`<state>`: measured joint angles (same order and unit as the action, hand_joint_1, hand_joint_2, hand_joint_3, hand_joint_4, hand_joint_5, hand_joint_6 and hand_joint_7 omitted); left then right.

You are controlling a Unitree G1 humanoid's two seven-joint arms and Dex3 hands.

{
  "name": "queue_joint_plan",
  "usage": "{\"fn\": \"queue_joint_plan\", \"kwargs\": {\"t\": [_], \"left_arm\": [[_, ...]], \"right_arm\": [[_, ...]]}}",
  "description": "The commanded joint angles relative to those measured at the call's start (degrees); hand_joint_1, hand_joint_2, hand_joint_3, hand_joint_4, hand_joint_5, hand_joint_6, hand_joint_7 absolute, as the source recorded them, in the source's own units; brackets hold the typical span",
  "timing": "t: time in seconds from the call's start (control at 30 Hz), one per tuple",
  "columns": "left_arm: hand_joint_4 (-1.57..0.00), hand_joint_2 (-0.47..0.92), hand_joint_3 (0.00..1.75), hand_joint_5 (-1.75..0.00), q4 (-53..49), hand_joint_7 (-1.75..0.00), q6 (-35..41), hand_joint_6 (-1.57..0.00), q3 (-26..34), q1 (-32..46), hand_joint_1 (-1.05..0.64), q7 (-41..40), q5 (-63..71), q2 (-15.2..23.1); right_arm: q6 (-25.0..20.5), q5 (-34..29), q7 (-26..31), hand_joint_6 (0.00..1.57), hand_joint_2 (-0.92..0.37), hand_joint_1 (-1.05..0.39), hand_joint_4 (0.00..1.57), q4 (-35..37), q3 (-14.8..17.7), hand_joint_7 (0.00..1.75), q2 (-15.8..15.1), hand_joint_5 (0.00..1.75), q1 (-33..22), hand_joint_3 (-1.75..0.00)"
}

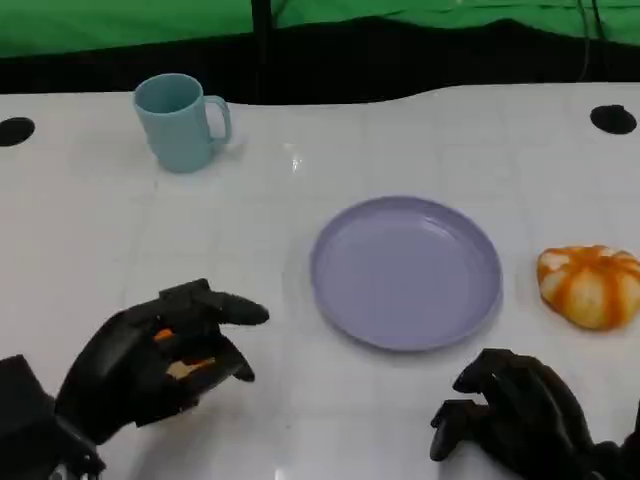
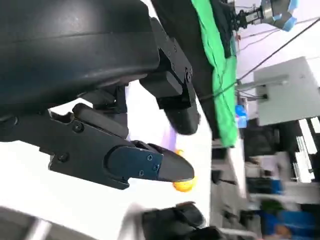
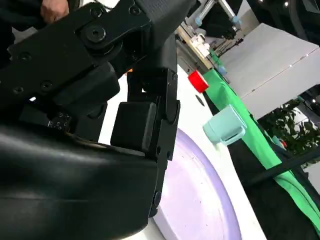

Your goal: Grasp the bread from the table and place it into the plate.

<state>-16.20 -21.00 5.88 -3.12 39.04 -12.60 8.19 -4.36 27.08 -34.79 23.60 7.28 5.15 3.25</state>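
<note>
The bread [image 1: 590, 285], a round orange bun with white stripes, lies on the white table near the right edge, just right of the empty purple plate [image 1: 405, 272]. My right hand [image 1: 515, 415] hovers low at the front, below and left of the bread, with loosely bent fingers holding nothing. At the front left my left hand [image 1: 165, 355] has its fingers apart and holds nothing. The left wrist view shows the bread [image 2: 183, 185] small beyond my fingers [image 2: 145, 162]. The plate [image 3: 195, 200] lies under my right fingers [image 3: 145, 125] in the right wrist view.
A light blue mug [image 1: 180, 122] stands at the back left, and the mug [image 3: 225, 125] shows past the plate in the right wrist view. Two black holes [image 1: 612, 118] mark the table's far corners. A green cloth [image 1: 100, 20] hangs behind. A red object [image 3: 198, 81] lies beyond.
</note>
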Motion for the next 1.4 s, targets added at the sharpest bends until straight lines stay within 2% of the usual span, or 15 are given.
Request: {"fn": "queue_joint_plan", "kwargs": {"t": [0.03, 0.1, 0.2, 0.4, 0.43, 0.47, 0.5, 0.67, 0.77, 0.8, 0.87, 0.9, 1.17, 1.4], "left_arm": [[-0.42, 0.92, 0.06, -0.9, 5.63, -0.18, -1.34, -0.48, -1.05, 0.83, -0.59, -3.78, 7.43, 5.43], [-0.41, 0.92, 0.04, -0.86, 6.49, -0.15, -1.18, -0.47, -1.49, 1.06, -0.59, -4.66, 8.35, 6.12], [-0.31, 0.91, 0.02, -0.78, 10.64, -0.09, -2.11, -0.43, -1.81, 1.32, -0.62, -10.16, 18.55, 10.09], [-0.3, 0.91, 0.01, -0.74, 11.72, -0.06, -1.64, -0.44, -3.1, 1.68, -0.62, -12.93, 20.26, 11.45], [-0.3, 0.91, 0.01, -0.73, 16.72, -0.05, 0.28, -0.44, -3.38, 2.51, -0.62, -15.4, 29.91, 14.13], [-0.25, 0.92, 0.04, -0.6, 20.57, -0.02, 1.85, -0.37, -3.6, 3.18, -0.67, -17.29, 37.32, 16.07], [-0.24, 0.92, 0.05, -0.55, 23.32, -0.01, 3.1, -0.34, -3.76, 3.69, -0.69, -18.62, 42.57, 17.28], [-0.23, 0.92, 0.06, -0.47, 26.61, 0.0, 6.22, -0.32, -4.8, 4.64, -0.71, -20.57, 47.41, 17.84], [-0.24, 0.92, 0.06, -0.46, 27.09, 0.0, 7.13, -0.32, -5.41, 4.81, -0.71, -21.14, 47.46, 18.29], [-0.24, 0.92, 0.06, -0.46, 31.1, 0.0, 11.14, -0.32, -6.56, 4.91, -0.71, -16.98, 54.63, 20.13], [-0.27, 0.89, 0.01, -0.24, 36.51, 0.0, 16.83, -0.26, -8.21, 5.07, -0.72, -11.46, 64.18, 22.26], [-0.28, 0.88, 0.01, -0.2, 37.85, 0.0, 18.77, -0.25, -9.07, 5.02, -0.72, -10.02, 67.44, 22.48], [-0.36, 0.84, 0.0, -0.13, 36.47, 0.0, 24.18, -0.27, -14.7, 2.61, -0.7, -7.19, 76.09, 22.22], [-0.4, 0.84, 0.0, -0.11, 23.58, -0.01, 24.99, -0.29, -20.2, -2.76, -0.73, -11.08, 78.07, 21.43]], "right_arm": [[0.84, -0.04, -0.64, 1.57, -0.72, -1.05, 1.57, 0.28, 0.31, 0.35, -0.57, 0.72, 0.47, 0.0], [0.97, -0.07, -0.73, 1.57, -0.72, -1.05, 1.57, 0.39, 0.29, 0.35, -0.6, 0.71, 0.51, 0.0], [0.73, -0.18, -0.27, 1.57, -0.72, -1.05, 1.57, 0.22, 0.2, 0.35, -0.48, 0.71, 0.48, 0.0], [0.72, -0.23, -0.22, 1.57, -0.72, -1.05, 1.57, 0.25, 0.21, 0.35, -0.44, 0.72, 0.51, 0.0], [0.71, -0.28, 0.01, 1.57, -0.72, -1.05, 1.57, 0.29, 0.23, 0.35, -0.38, 0.72, 0.59, 0.0], [0.7, -0.32, 0.19, 1.57, -0.72, -1.05, 1.57, 0.32, 0.25, 0.36, -0.33, 0.72, 0.65, 0.0], [0.7, -0.35, 0.3, 1.57, -0.72, -1.05, 1.57, 0.34, 0.27, 0.36, -0.3, 0.72, 0.7, 0.0], [0.7, -0.37, 0.38, 1.57, -0.72, -1.05, 1.57, 0.35, 0.27, 0.36, -0.28, 0.73, 0.72, 0.0], [0.7, -0.38, 0.39, 1.57, -0.72, -1.05, 1.57, 0.36, 0.28, 0.36, -0.27, 0.73, 0.72, 0.0], [0.71, -0.49, 0.52, 1.57, -0.72, -1.05, 1.57, 0.18, 0.2, 0.36, -0.26, 0.73, 0.7, 0.0], [0.72, -0.64, 0.69, 1.57, -0.72, -1.05, 1.57, -0.04, 0.12, 0.37, -0.24, 0.73, 0.67, 0.0], [0.78, -0.63, 0.62, 1.57, -0.72, -1.05, 1.57, -0.03, 0.13, 0.37, -0.26, 0.73, 0.66, 0.0], [1.06, -0.74, 0.35, 1.57, -0.73, -1.05, 1.57, 0.36, 0.33, 0.36, -0.38, 0.74, 0.78, -0.01], [1.68, -1.08, 0.19, 1.57, -0.73, -1.05, 1.57, 0.21, 0.31, 0.36, -0.25, 0.74, 0.47, 0.0]]}}
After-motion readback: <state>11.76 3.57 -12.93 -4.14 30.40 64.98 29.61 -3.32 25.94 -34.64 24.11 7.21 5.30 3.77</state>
